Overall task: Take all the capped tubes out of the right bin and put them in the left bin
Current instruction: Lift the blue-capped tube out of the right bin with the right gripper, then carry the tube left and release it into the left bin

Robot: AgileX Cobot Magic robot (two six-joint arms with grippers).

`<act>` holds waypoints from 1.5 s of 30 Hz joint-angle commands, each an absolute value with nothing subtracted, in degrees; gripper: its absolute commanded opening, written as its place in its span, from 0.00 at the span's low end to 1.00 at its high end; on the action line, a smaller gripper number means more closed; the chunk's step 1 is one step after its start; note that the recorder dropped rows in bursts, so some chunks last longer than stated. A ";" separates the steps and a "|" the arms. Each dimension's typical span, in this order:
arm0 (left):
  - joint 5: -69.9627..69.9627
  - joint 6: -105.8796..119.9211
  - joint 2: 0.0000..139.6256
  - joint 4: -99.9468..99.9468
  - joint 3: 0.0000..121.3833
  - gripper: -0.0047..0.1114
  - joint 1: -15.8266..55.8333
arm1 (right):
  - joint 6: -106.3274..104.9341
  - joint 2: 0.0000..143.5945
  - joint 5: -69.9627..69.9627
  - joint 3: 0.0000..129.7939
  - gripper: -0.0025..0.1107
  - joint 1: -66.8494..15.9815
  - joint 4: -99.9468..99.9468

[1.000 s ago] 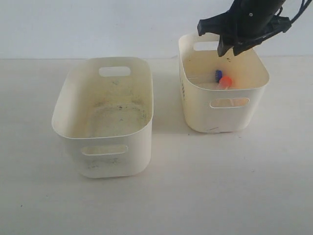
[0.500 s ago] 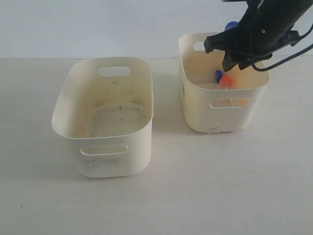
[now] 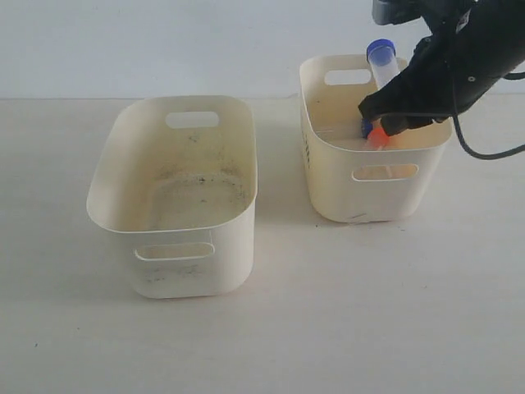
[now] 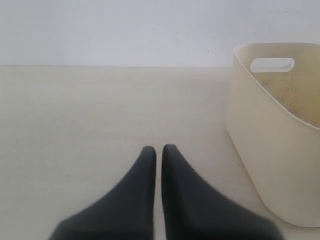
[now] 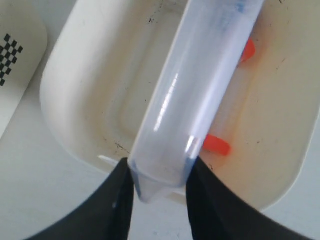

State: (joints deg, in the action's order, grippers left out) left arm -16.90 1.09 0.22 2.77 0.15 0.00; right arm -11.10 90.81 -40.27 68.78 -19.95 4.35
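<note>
My right gripper (image 3: 392, 105) (image 5: 159, 175) is shut on the conical lower end of a clear blue-capped tube (image 3: 382, 61) (image 5: 200, 85), held tilted above the right bin (image 3: 328, 176) (image 5: 60, 115). On that bin's yellowish floor lie two orange-red capped tubes (image 5: 217, 145) (image 5: 246, 50) and another blue-capped one (image 3: 366, 125). The left bin (image 3: 176, 246) (image 4: 270, 165), with dark grime on its floor, holds no tubes. My left gripper (image 4: 159, 150) is shut and holds nothing, low over the table beside the left bin; the exterior view does not show it.
A cream object with a black checker mark (image 5: 10, 57) lies beside the right bin. The two bins stand a short gap apart on a pale tabletop (image 3: 328, 312). A white wall runs behind them.
In the exterior view the right gripper has shifted right and lower over the right bin, and the blue-capped tube it holds has come into full view above it.
</note>
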 commanded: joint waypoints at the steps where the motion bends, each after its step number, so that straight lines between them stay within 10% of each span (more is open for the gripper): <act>1: -16.94 0.97 0.00 3.27 0.00 0.08 0.23 | -12.17 89.27 -38.54 67.96 0.02 -19.99 4.47; 45: -16.94 0.97 0.00 3.27 0.00 0.08 0.23 | -29.94 101.26 -13.73 68.08 0.06 -45.15 44.11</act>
State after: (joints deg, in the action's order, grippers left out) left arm -16.90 1.09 0.22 2.77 0.15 0.00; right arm -29.74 101.45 -14.02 67.93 -45.05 43.94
